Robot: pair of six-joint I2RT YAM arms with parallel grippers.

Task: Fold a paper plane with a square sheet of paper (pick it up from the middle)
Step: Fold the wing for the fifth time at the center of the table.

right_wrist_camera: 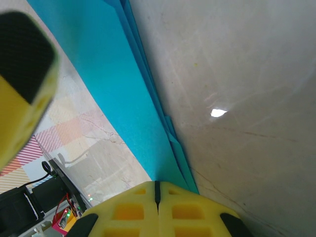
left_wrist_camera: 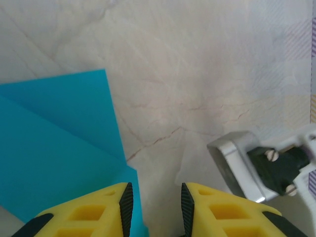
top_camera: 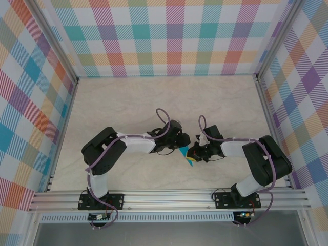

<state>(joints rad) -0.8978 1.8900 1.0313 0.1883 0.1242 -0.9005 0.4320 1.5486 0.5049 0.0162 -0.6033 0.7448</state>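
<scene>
Right up close in the right wrist view are the two yellow fingers of the right gripper point(right_wrist_camera: 158, 190) — pressed tight together, pinching one end of the blue paper point(right_wrist_camera: 123, 89). The paper is folded, with layers showing along its edge, and it runs away from the fingers over the pale table point(right_wrist_camera: 247, 74). In the left wrist view the left gripper point(left_wrist_camera: 154, 200) has its fingers spread, with a gap between them. One finger sits over a corner of the paper — I cannot tell if it touches. From the top, the paper is a small blue bit between the two grippers, in the near half of the table.
</scene>
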